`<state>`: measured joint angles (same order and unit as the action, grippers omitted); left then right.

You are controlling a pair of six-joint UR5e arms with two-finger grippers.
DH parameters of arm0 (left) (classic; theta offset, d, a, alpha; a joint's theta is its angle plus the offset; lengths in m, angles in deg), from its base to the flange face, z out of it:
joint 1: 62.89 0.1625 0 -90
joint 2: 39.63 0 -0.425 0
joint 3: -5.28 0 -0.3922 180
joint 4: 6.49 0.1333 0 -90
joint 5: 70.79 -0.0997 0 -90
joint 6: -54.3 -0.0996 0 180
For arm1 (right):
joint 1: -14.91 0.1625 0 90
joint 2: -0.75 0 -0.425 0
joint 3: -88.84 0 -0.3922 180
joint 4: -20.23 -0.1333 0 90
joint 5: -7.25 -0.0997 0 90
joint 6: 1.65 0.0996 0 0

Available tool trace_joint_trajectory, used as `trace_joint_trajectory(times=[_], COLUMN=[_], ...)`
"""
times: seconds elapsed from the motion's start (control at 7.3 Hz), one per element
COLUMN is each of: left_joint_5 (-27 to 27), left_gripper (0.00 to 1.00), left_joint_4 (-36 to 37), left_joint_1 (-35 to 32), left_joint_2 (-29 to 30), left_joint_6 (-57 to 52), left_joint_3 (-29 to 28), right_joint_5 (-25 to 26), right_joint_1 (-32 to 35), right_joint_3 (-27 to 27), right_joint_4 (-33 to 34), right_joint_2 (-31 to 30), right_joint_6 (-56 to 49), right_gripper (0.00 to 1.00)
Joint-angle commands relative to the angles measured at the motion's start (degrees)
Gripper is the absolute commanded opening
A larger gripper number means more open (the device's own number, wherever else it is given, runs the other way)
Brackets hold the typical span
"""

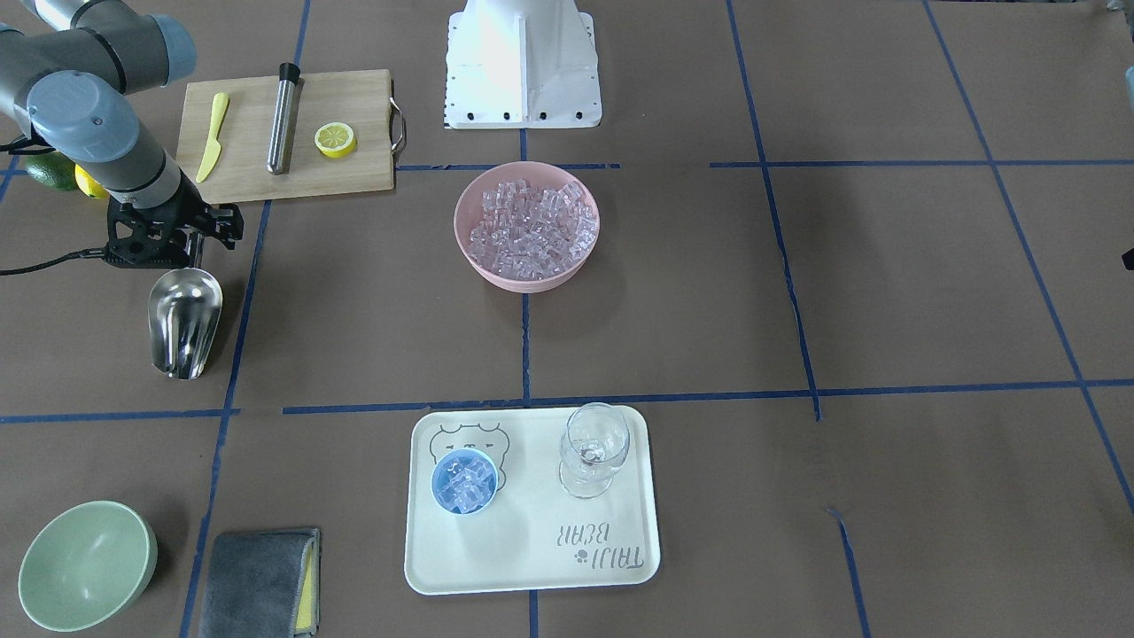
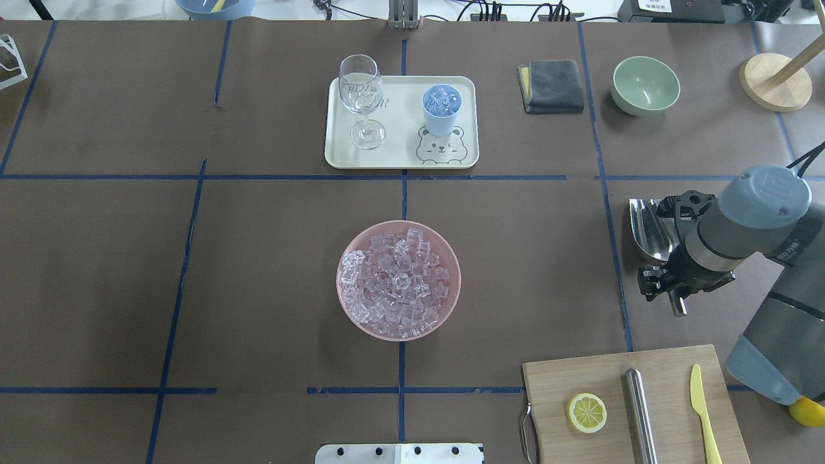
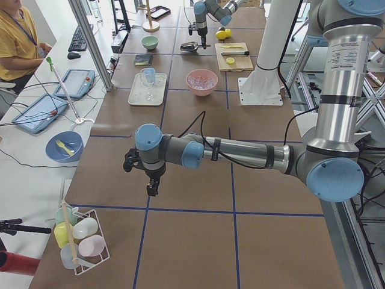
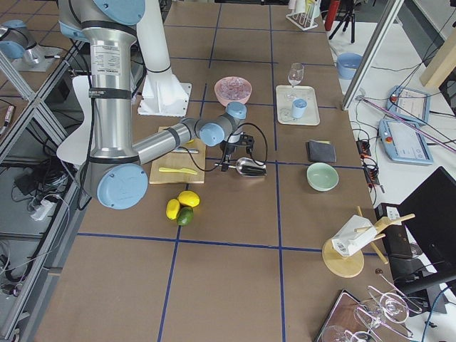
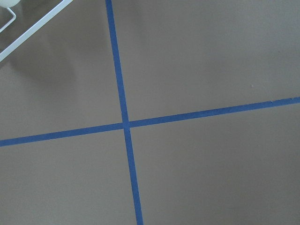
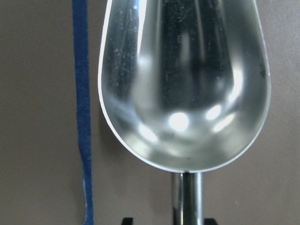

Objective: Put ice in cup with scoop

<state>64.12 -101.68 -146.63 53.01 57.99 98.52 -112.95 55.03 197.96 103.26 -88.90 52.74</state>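
The ice (image 1: 530,226) is heaped in a pink bowl (image 1: 469,257) at the table's middle. The light-blue cup (image 1: 464,479) stands on a cream tray (image 1: 532,567) and holds several ice cubes. The steel scoop (image 1: 184,323) lies empty on the table, also in the right wrist view (image 6: 185,84). My right gripper (image 1: 170,248) is over its handle (image 6: 186,201). The fingertips (image 6: 127,220) stand apart on either side of the handle, so it is open. My left gripper (image 3: 152,189) hangs over bare table far from these things. I cannot tell if it is open or shut.
A clear stemmed glass (image 1: 594,452) shares the tray. A pale green bowl (image 1: 84,567) and a grey cloth (image 1: 257,585) lie at one corner. A cutting board (image 1: 354,173) holds a lemon half (image 1: 336,139), a yellow knife (image 1: 212,137) and a steel cylinder (image 1: 283,120).
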Motion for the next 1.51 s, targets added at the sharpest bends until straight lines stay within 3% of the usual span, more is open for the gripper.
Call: trace_joint_trajectory(times=[0.0, 0.27, 0.55, 0.82, 1.1, 1.37], left_joint_5=[0.0, 0.0, 0.3, 0.6, 0.8, 3.3], left_gripper=[1.0, 1.0, 1.0, 1.0, 1.0, 1.0], left_joint_4=[0.0, -0.1, 0.1, 0.1, 0.4, 11.5], left_joint_1=[0.1, -0.2, -3.3, -3.4, -4.1, -8.1], left_joint_2=[0.0, 0.0, -1.4, -3.9, -4.0, -3.4], left_joint_6=[0.0, -0.1, -0.3, -0.3, -0.3, 0.3], left_joint_3=[0.0, 0.7, 1.5, 1.5, 1.3, 1.9], right_joint_5=[0.0, -0.2, -1.9, -11.0, -12.9, -12.9], right_joint_1=[0.5, 5.6, 14.7, 29.2, 38.2, 43.0], right_joint_3=[4.0, 9.9, 11.4, 4.5, -4.9, -5.3], right_joint_4=[0.0, 0.0, 0.1, 0.9, 1.0, 5.5], right_joint_2=[-0.1, -3.1, -5.6, -5.6, -5.4, -5.4], right_joint_6=[0.0, -0.1, -1.4, -16.9, -33.9, -38.2], right_gripper=[1.0, 1.0, 1.0, 1.0, 1.0, 1.0])
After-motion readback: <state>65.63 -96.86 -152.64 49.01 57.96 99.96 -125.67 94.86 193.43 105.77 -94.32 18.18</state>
